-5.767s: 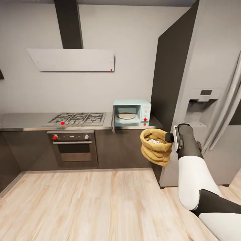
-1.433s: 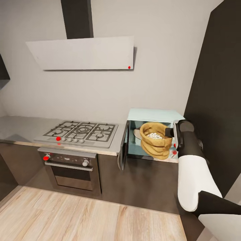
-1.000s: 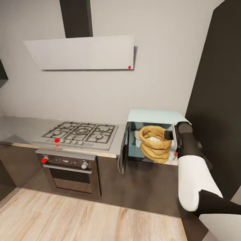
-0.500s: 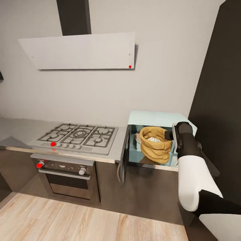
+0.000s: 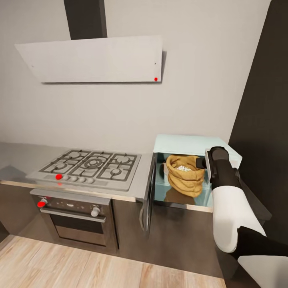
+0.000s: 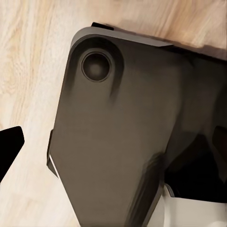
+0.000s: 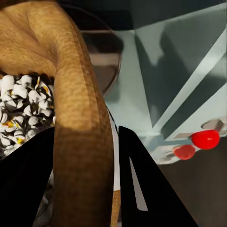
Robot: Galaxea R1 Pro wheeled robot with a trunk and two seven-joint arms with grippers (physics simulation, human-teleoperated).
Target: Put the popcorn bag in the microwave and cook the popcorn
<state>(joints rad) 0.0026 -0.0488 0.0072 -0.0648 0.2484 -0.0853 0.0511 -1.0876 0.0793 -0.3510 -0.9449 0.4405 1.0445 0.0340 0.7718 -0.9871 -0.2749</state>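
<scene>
One popcorn bag (image 5: 185,175) is observed, upright, in front of the open cavity of the single mint-blue microwave (image 5: 191,145); the bag is held off the cavity floor, its reflection visible beneath it; the microwave door (image 5: 149,193) stands swung open toward the hob side. The right gripper (image 5: 205,162) grips the bag by its rolled rim; in the right wrist view two dark fingers (image 7: 142,184) sit either side of the rim wall of the bag (image 7: 78,137), jaws narrowed onto it. The popcorn (image 7: 21,111) shows as many pale whitish bits inside the sack; too numerous to count. One glass turntable (image 7: 101,56) is seen behind the bag.

The microwave rests on the countertop (image 5: 140,184), just beside one gas hob (image 5: 90,164); one oven (image 5: 74,218) sits below the hob, with one grey extractor hood (image 5: 92,59) above. Red markers counted in the head view: three.

Left gripper: the left wrist view shows a dark robot body panel (image 6: 118,142) over pale wood floor (image 6: 28,71); jaw state cannot be determined.
</scene>
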